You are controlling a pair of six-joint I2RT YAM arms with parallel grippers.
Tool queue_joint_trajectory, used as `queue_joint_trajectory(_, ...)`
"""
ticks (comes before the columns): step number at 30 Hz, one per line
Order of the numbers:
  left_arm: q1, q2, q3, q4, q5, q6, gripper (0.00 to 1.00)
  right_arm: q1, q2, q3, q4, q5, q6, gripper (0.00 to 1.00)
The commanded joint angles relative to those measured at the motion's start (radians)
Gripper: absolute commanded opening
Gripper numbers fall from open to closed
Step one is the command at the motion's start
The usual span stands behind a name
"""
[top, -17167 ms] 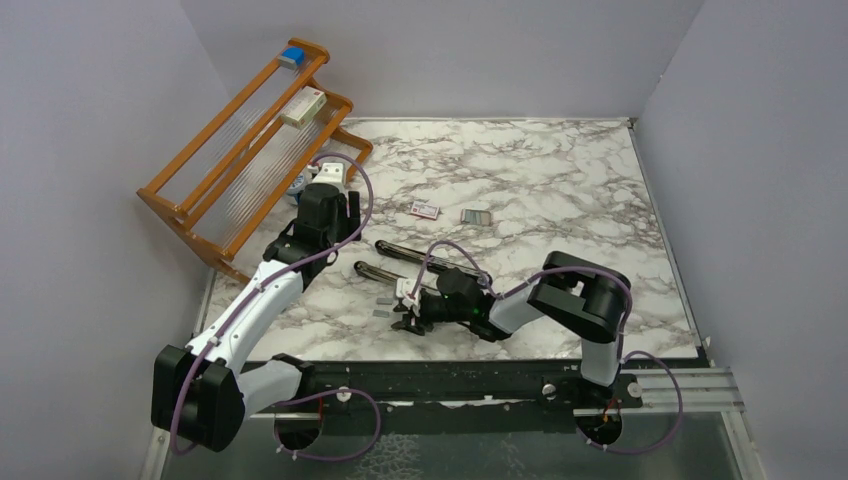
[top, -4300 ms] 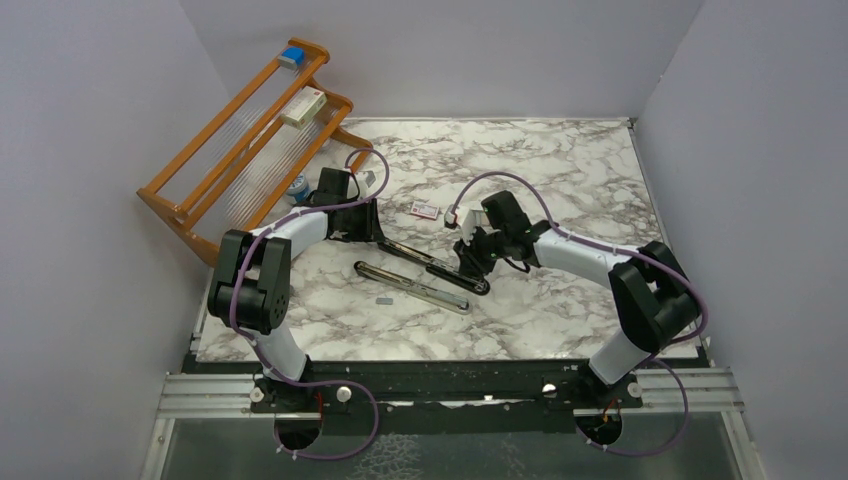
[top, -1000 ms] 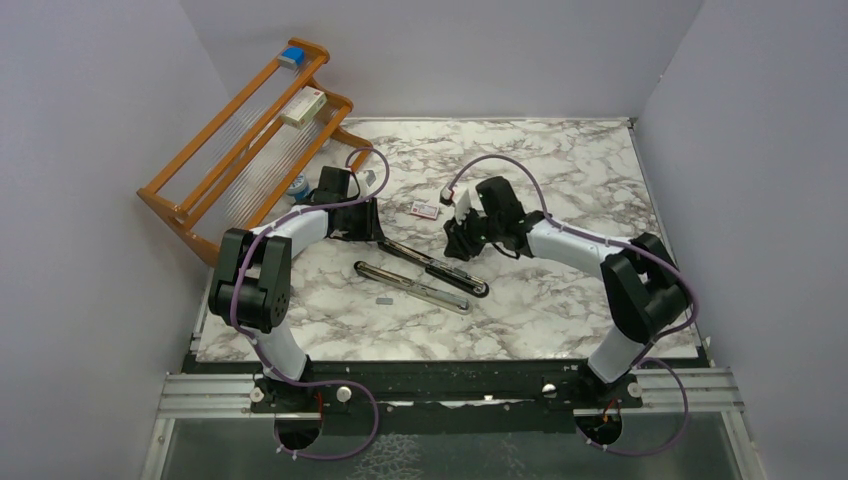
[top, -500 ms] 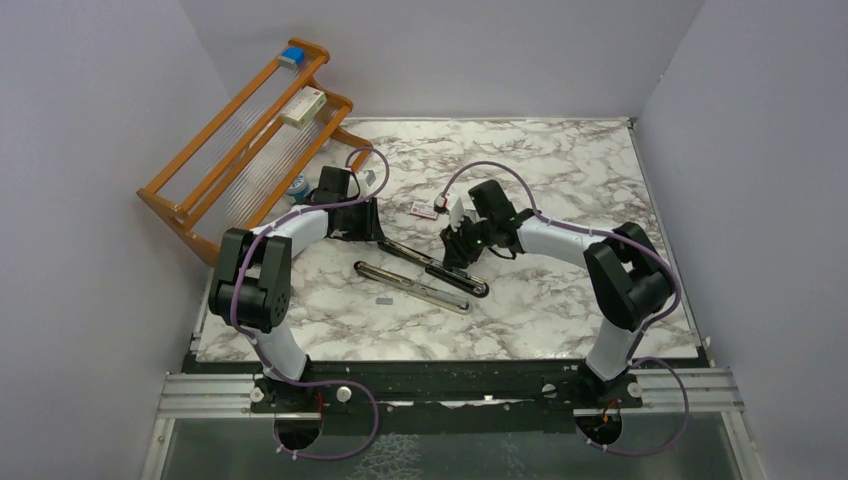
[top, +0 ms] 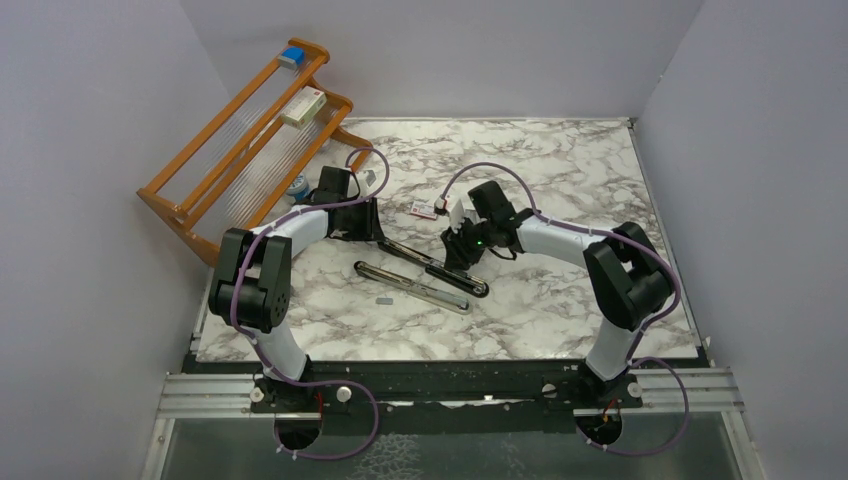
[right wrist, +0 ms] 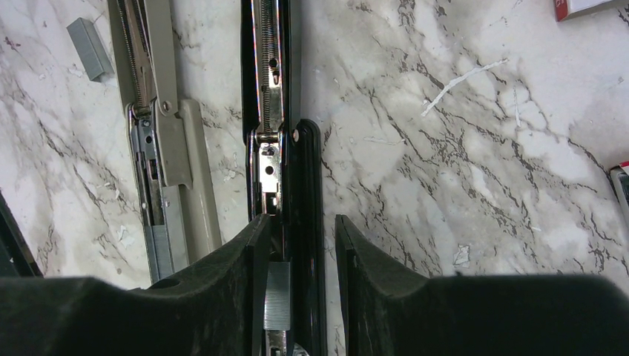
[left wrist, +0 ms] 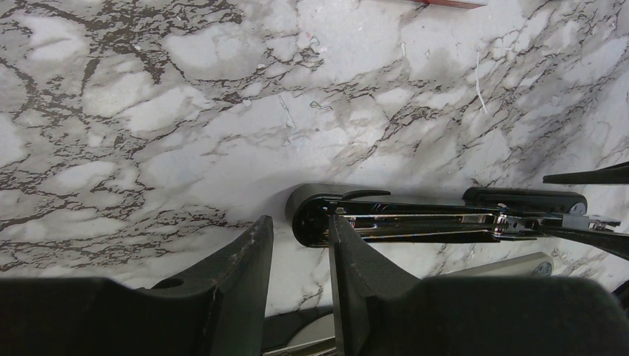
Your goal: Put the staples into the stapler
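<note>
1 black stapler (right wrist: 304,193), 2 staple strips (right wrist: 85,37)

Black stapler (top: 420,260) opened flat, diagonal at mid-table, silver rail exposed. One staple strip (right wrist: 278,304) at its rail; loose strip (right wrist: 89,38) well aside; red-and-white packet (top: 424,209) near

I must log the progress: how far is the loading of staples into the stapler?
Done: the stapler lies open, rail bared. In hand: a staple strip sits between the open jaws of the right gripper, at the rail; seated or not, I cannot tell. Still to do: push it in and close the stapler.
</note>
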Motion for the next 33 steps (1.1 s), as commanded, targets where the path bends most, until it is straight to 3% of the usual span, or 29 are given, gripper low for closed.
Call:
queue_joint_trajectory(1,0.002,0.035,0.008,-0.028,-0.041,0.028,0.36,0.005,-0.014,-0.015,-0.054,0.061,-0.026,0.40)
queue_joint_trajectory(18,0.002,0.035,0.008,-0.030,-0.043,0.028,0.35,0.005,-0.093,-0.076,-0.103,0.104,-0.030,0.40)
queue_joint_trajectory(33,0.001,0.036,0.008,-0.030,-0.042,0.028,0.35,0.004,-0.141,-0.084,-0.015,0.032,0.028,0.40)
